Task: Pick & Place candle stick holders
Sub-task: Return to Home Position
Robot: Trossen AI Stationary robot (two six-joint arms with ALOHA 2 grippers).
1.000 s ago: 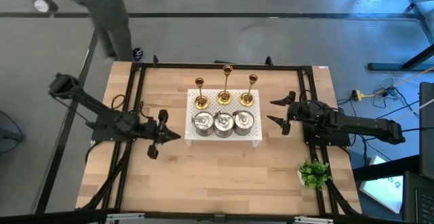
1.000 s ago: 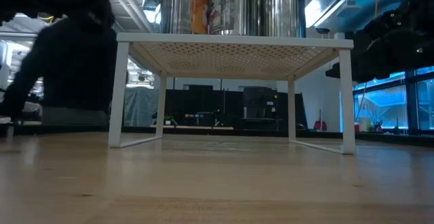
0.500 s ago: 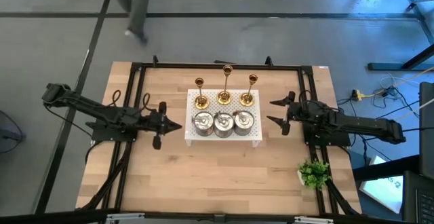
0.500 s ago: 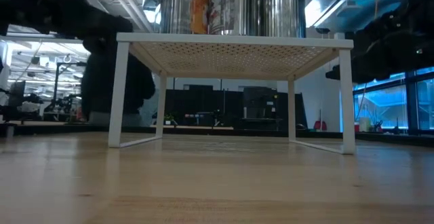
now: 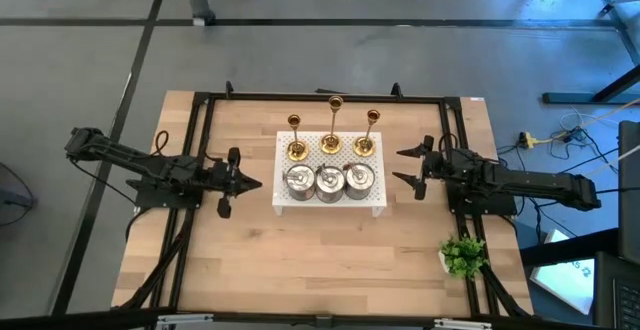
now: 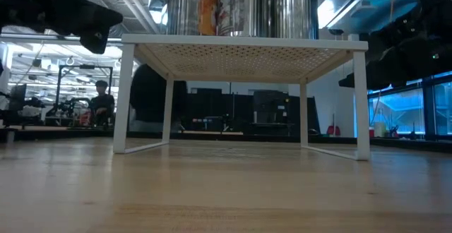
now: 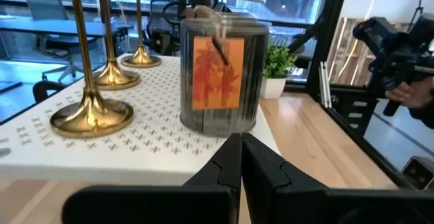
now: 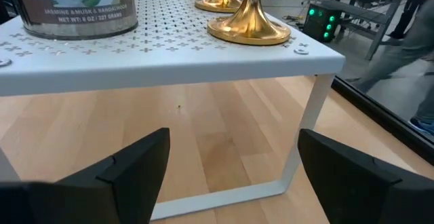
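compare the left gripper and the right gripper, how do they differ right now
The left gripper is shut tight; the right gripper is open wide. The left gripper sits to the left of the white stand; the right gripper sits to its right. Both are empty, both point toward the stand, and neither touches it.

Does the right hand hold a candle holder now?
No, the right hand is open and empty, its fingers apart beside the white stand.

Candle stick holders (image 5: 330, 179) crowd stand (image 6: 244, 58); bare table (image 5: 320, 260) around; plant (image 5: 462, 256) front-right.
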